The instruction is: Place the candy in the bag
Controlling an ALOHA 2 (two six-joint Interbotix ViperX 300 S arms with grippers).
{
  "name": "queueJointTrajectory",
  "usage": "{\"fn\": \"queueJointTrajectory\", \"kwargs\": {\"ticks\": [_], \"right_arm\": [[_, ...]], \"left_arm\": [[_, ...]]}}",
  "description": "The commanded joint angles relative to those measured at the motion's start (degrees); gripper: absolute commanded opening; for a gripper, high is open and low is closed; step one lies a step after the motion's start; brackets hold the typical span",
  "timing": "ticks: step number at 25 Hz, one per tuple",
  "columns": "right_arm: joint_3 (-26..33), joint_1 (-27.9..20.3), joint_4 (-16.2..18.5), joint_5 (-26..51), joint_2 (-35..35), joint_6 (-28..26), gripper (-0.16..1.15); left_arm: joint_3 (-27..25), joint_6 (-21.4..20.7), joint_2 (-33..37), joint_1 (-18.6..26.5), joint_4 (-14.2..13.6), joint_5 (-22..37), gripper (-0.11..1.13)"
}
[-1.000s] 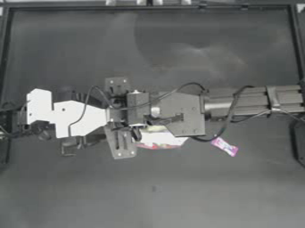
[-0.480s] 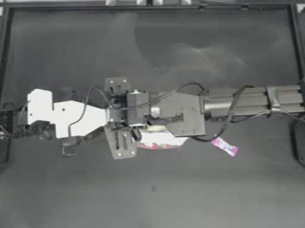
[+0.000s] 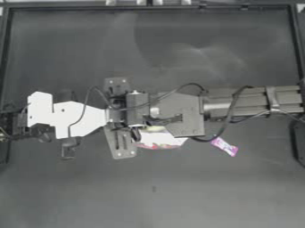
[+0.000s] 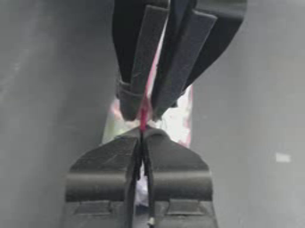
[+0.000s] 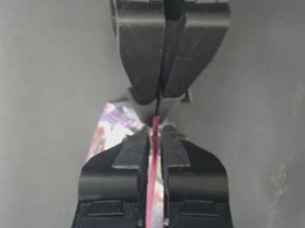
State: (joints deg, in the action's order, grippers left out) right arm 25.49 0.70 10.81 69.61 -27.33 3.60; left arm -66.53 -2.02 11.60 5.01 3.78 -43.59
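We are pinching the bag (image 3: 156,139) at the middle of the tabletop (image 3: 179,53) with both end effectors closed on its pink seal strip, the left end effector (image 4: 142,129) and the right end effector (image 5: 156,127) meeting nose to nose, probably so we can pull the mouth apart. The bag is showing a white, colourfully printed surface with pink-red edges. The candy (image 3: 224,146), a small pink and white wrapped sweet, is lying loose near the bag, on the right arm's side.

From above, most of the bag (image 3: 156,139) is hidden beneath the two arms, so its contents cannot be made out. The left pincer (image 4: 142,132) and right pincer (image 5: 155,121) cover its pink seal strip. The candy (image 3: 224,146) wrapper's print is too small to read.
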Motion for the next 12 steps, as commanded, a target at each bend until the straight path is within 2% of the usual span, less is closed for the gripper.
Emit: {"fn": "queueJointTrajectory", "kwargs": {"ticks": [1, 3, 12], "right_arm": [[1.76, 0.18, 0.26, -0.18, 1.41, 0.0, 0.32], [1.76, 0.18, 0.18, -0.18, 1.41, 0.0, 0.32], [1.76, 0.18, 0.26, 0.26, 1.41, 0.0, 0.32]], "left_arm": [[1.05, 0.0, 0.53, -0.09, 0.09, -0.18, 0.23], [1.05, 0.0, 0.53, -0.09, 0.0, -0.18, 0.19], [1.05, -0.09, 0.7, -0.09, 0.0, -0.18, 0.15]]}}
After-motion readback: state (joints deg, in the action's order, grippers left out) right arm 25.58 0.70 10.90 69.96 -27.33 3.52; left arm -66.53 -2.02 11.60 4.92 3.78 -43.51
